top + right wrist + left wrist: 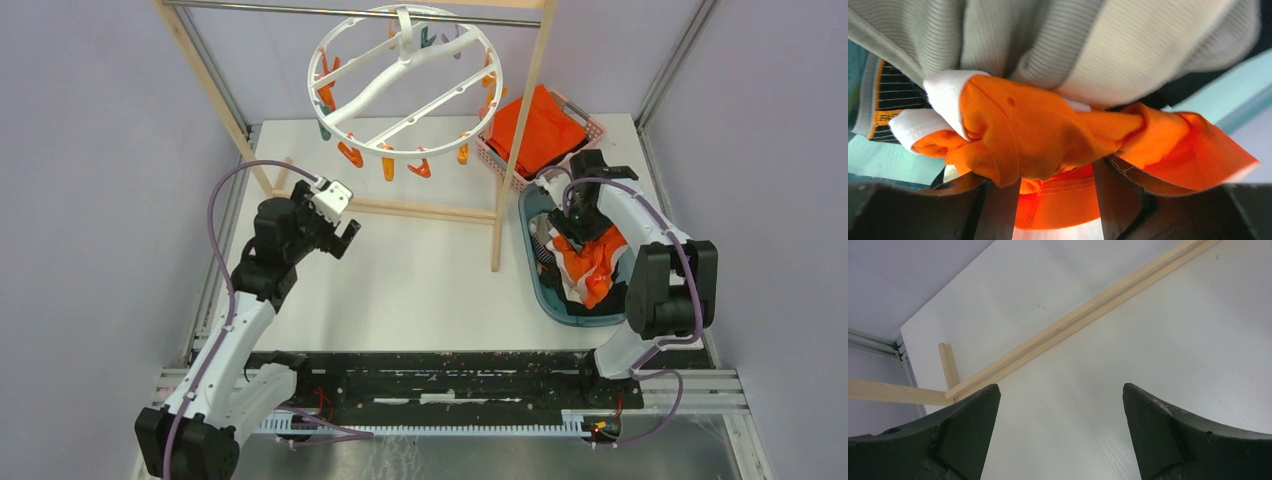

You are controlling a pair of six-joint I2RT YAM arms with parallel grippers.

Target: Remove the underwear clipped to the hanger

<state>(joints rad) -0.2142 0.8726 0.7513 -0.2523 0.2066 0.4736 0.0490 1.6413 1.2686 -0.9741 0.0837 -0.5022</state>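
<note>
The white ring hanger (pixel 400 75) hangs from the metal bar with its orange pegs (pixel 388 165) bare. The underwear lies in a teal basin (pixel 541 292) at the right: the orange pair with white trim (pixel 592 266) (pixel 1048 135), the beige-grey pair (pixel 1128 45) and the black pair (pixel 545 252) (pixel 895 90). My right gripper (pixel 580 232) (pixel 1057 165) is down in the basin, its jaws partly closed with orange underwear bunched between them and over the fingertips. My left gripper (pixel 344 238) (pixel 1060 390) is open and empty above the table, below and left of the hanger.
The wooden-post frame (pixel 497 215) stands across the middle of the table, its base rail (pixel 1073 320) just ahead of my left gripper. A pink basket (pixel 595 128) with a folded orange cloth (pixel 540 130) sits behind the basin.
</note>
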